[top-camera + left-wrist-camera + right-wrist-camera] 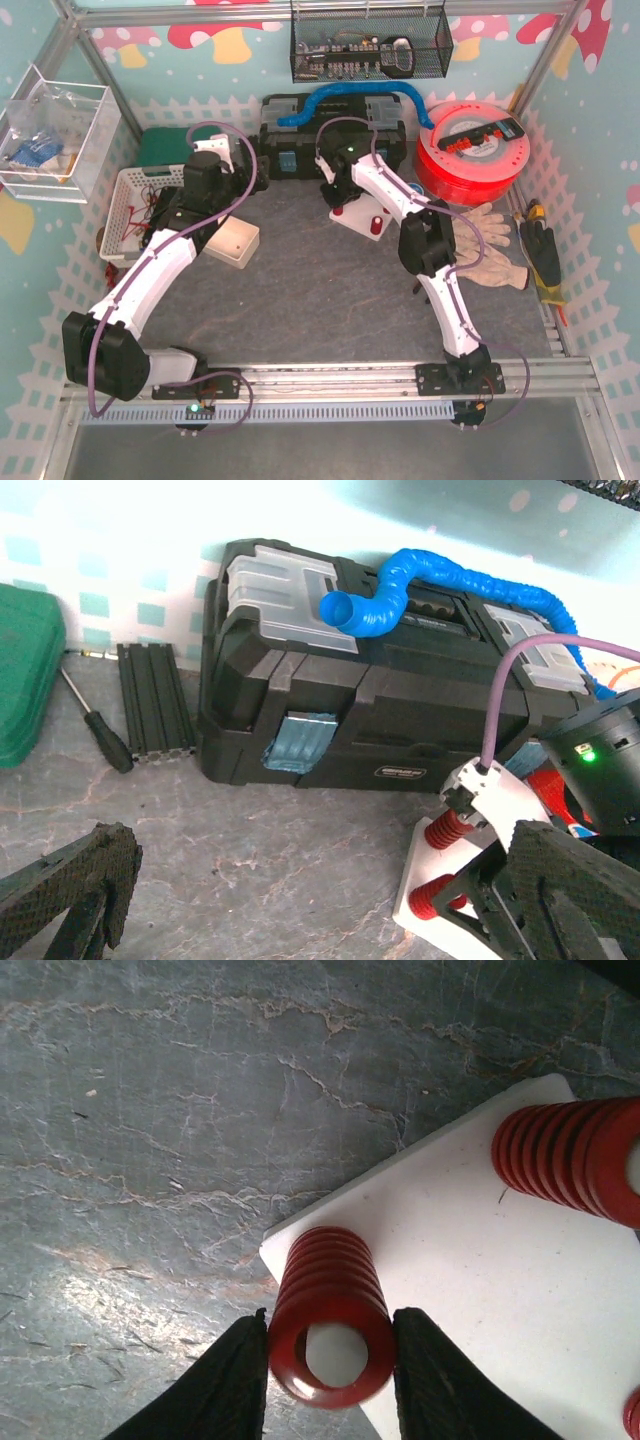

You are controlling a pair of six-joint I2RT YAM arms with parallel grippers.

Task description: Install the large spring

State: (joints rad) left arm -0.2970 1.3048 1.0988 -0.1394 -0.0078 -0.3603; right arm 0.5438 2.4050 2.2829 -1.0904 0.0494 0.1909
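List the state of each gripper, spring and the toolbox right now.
right gripper: opening around the red spring
red spring: upright at a corner of the white plate, between the fingers
second spring: upright on the plate, untouched
left gripper: open, empty
toolbox: lid shut

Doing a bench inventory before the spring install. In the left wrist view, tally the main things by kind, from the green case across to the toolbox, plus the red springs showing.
Green case: 1
Screwdriver: 1
Black aluminium extrusion: 1
Black toolbox: 1
Blue hose: 1
Red springs: 2
Total: 7
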